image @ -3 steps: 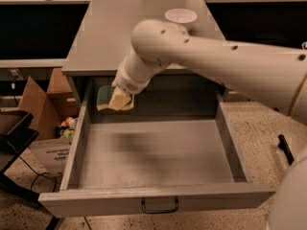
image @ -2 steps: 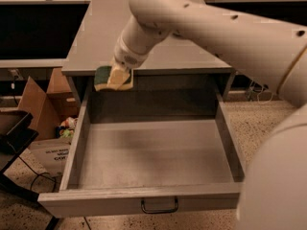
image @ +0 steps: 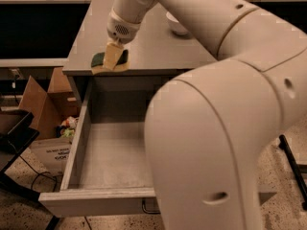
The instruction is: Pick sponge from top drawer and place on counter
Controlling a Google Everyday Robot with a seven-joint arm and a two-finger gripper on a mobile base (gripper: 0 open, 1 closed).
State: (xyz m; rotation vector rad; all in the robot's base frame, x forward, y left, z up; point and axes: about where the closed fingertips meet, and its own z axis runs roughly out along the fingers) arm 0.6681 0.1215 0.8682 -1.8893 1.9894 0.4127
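Grey counter, white bowl at back, claw holding sponge at front edge

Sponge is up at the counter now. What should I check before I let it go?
1. Claw gripping the sponge: ok, a finger lies across its front.
2. Sponge over the counter, not the top drawer: ok, but right at the front left edge.
3. Sponge resting on the counter surface: cannot tell.
4. Room to set it further in: ok, bare counter behind it; the white bowl stands well apart.
5. Drawer open below the release spot: not ok, a slip off the edge would likely drop the sponge back in.
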